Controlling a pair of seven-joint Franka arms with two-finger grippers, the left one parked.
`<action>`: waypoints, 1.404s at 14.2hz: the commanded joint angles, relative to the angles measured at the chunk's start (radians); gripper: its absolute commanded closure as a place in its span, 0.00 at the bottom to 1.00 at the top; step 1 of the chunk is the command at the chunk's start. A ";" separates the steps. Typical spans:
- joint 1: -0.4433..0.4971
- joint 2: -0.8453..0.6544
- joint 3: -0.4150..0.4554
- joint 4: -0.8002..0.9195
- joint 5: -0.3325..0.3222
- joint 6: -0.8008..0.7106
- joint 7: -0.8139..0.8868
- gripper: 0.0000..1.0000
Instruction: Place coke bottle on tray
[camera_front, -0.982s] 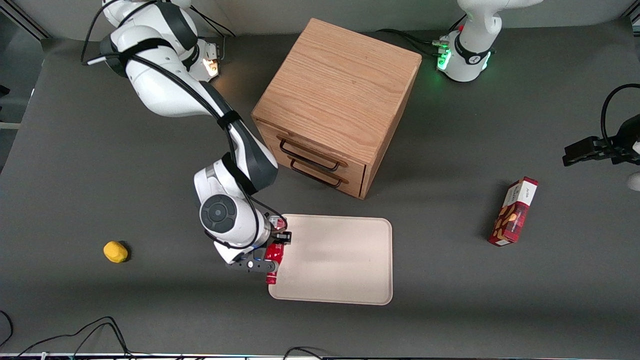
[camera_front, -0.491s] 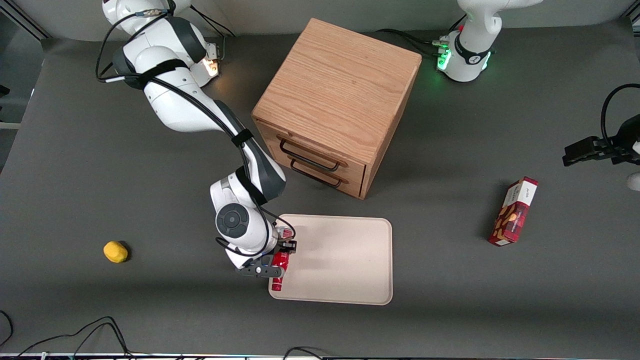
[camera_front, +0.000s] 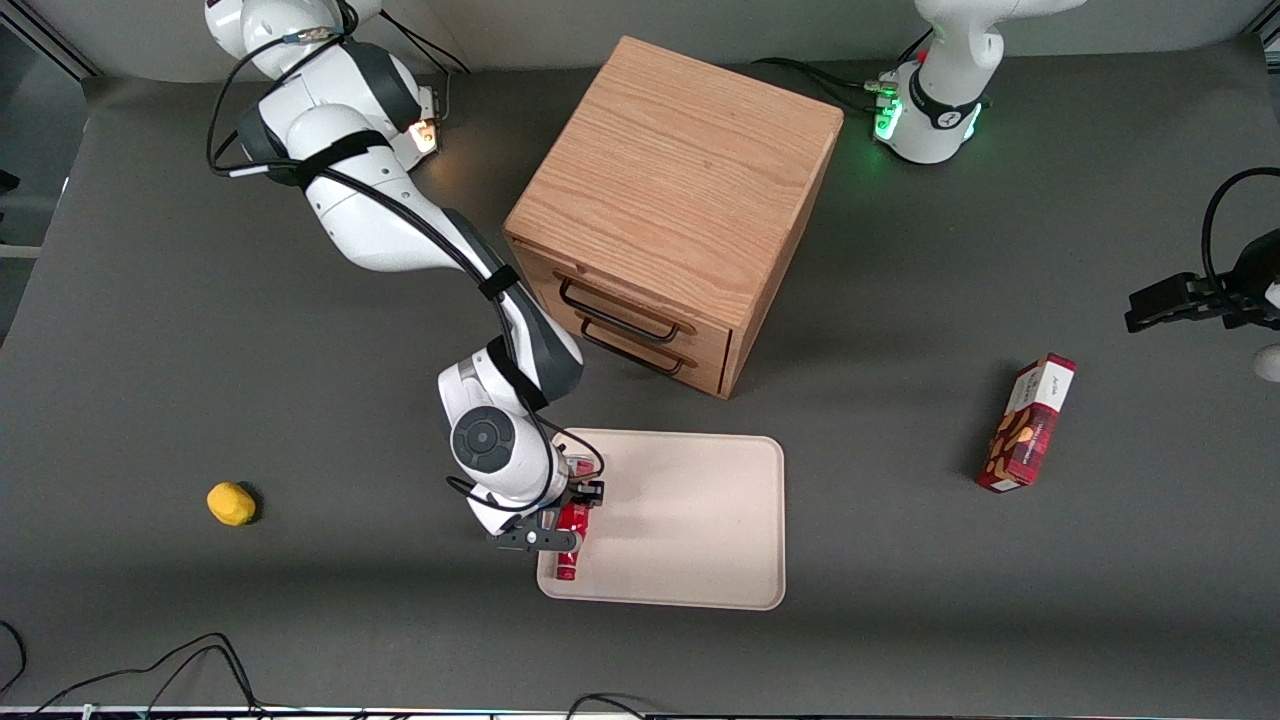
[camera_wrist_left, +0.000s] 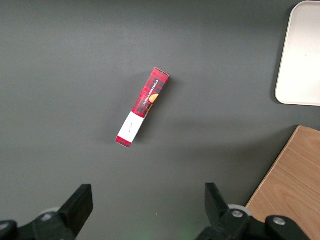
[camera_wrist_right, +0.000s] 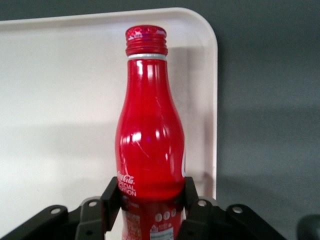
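Coke bottle (camera_wrist_right: 150, 130): held over the tray (camera_front: 690, 520), at the working arm's end.
Gripper (camera_wrist_right: 151, 200): jaws pinching the lower body.
Handling: likely light, rigid, glossy and slippery; round, could roll; hold the wide lower body.

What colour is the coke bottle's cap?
Red, like the coke bottle in the gripper; clearest in right wrist view.

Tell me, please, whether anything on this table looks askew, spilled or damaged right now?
Nothing stands out. The gripper is shut on the coke bottle, which looks intact with its cap on, over the tray at its working-arm end. The snack box lies flat toward the parked arm's end, and no spill shows.
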 joint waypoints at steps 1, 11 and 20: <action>0.014 0.027 -0.017 0.039 -0.014 0.017 -0.003 0.20; 0.001 -0.060 -0.014 0.005 -0.011 -0.060 0.000 0.00; -0.171 -0.646 -0.001 -0.539 0.001 -0.279 -0.066 0.00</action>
